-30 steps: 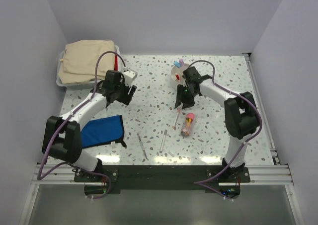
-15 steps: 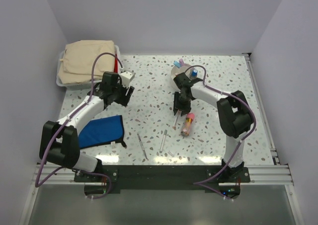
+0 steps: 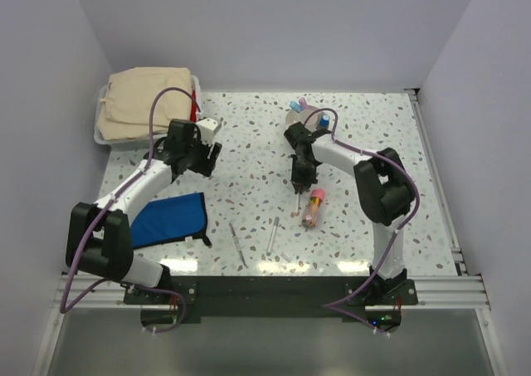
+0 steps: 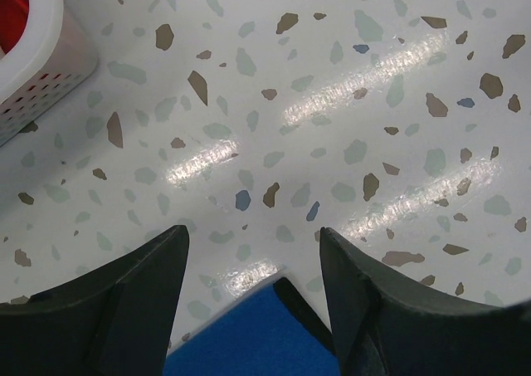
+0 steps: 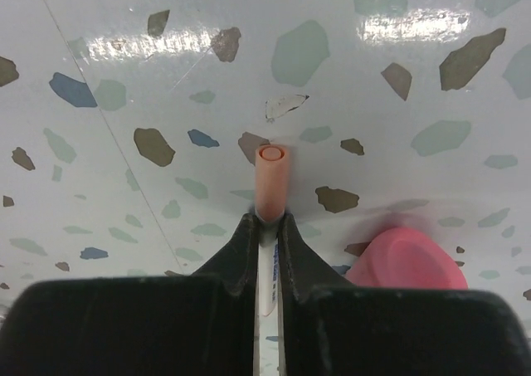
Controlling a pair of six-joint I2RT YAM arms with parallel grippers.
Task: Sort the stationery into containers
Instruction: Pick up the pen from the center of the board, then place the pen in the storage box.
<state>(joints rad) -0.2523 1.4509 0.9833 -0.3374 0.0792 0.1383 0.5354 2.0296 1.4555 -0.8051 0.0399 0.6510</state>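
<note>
Just on the near side of the white cup point(image 3: 292, 123), the right tool point(image 5: 265, 222) is clamped on a slim pen point(image 5: 267, 227). Its two fingers point(image 5: 241, 251) pinch the white barrel, and the salmon tip sticks out past them over the tabletop point(image 5: 124, 102). Whether the pen is clear of the surface or resting on it I cannot tell.

In the overhead view the pen's long axis runs away from the cup toward the arm bases, and the free part shows below the tool. The cup therefore lies just behind the tool, on its far side and very near, with blue-capped sticks point(image 3: 294, 107) already standing in it. I judge the coming move to be a short lift and draw-back, tipping the pen upright over the rim. The right arm is plainly the nearer one for it.

A pink-red tube point(image 3: 313, 207) lies just beside the pen, on the side away from the cup. Two silver pens point(image 3: 238, 243) lie farther off, toward the bases.

Well to the cup's left, the left tool point(image 4: 253, 251) hangs spread apart and empty above the tabletop. The white bin point(image 4: 33, 69) is at its far-left corner and the blue pouch point(image 4: 249, 334) is under its near edge. A folded beige cloth point(image 3: 145, 102) lies on the bin.

The tabletop is glossy white terrazzo with patches of glare. Pale walls point(image 3: 274, 27) close it in on three sides.
</note>
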